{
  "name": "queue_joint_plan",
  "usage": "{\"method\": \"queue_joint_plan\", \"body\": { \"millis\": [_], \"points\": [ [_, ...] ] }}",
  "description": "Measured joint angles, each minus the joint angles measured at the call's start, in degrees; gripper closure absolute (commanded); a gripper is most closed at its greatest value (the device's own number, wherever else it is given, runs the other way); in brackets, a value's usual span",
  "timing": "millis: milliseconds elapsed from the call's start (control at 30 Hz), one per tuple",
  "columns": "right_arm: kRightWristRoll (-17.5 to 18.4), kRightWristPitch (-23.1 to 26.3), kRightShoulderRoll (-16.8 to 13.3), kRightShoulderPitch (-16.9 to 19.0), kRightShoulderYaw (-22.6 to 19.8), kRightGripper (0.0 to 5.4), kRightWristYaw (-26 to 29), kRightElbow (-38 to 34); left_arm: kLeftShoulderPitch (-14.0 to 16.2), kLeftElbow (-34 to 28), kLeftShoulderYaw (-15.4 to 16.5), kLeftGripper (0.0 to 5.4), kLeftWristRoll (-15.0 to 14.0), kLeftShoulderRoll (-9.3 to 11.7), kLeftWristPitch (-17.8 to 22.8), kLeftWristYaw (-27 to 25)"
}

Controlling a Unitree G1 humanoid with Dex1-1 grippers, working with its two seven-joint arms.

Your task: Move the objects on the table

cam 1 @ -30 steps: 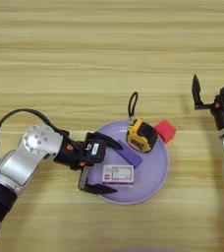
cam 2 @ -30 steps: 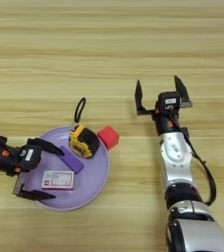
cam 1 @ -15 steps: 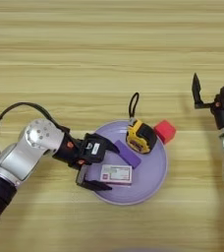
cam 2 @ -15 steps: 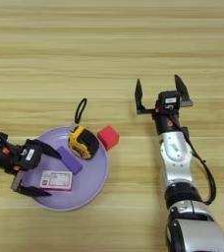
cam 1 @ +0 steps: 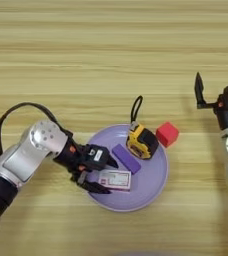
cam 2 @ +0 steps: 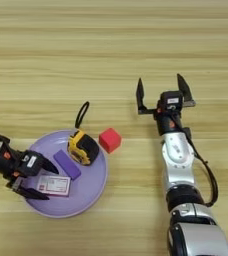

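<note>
The small white box (cam 1: 115, 179) lies on the lilac plate (cam 1: 153, 187), at 3 o'clock from the left hand (cam 1: 104, 175), whose spread fingers flank its near end. The right hand (cam 2: 164, 92), also spread, is parked well apart.

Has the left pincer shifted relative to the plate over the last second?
Yes. The left pincer has moved down at the lilac plate, its fingers closing in on the white box.

Both arms are rounded silver-grey shells with black joints. A black cable loops off the left arm (cam 1: 28, 155). Each gripper has two black pointed fingers (cam 2: 141, 95).
</note>
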Motion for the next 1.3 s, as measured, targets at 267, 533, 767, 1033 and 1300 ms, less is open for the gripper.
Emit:
{"method": "queue_joint_plan", "body": {
  "millis": [267, 533, 767, 1033, 1300],
  "points": [
    [0.00, 0.01, 0.00, 0.00, 0.03, 0.00, -0.22, 0.00, -0.61, 0.80, 0.00, 3.34, 0.06, -0.06, -0.31, 0.01],
    [-0.02, 0.01, -0.01, 0.00, 0.03, 0.00, -0.22, 0.03, -0.86, 1.11, 0.01, 3.35, 0.02, -0.13, -0.75, 0.10],
    [-0.11, 0.00, -0.01, -0.01, 0.06, 0.00, -0.29, 0.10, -0.87, 0.85, 0.65, 3.36, -0.22, -0.13, -0.77, 0.43],
    [-0.31, -0.01, -0.02, -0.01, 0.11, 0.00, -0.36, 0.22, -0.84, -2.62, 5.52, 3.36, -5.04, -0.27, 0.13, 1.85],
    [-0.31, -0.02, -0.03, -0.01, 0.12, 0.00, -0.36, 0.22, 0.67, -3.84, 9.69, 3.36, -7.95, 0.17, 0.18, 3.63]
  ]
}}
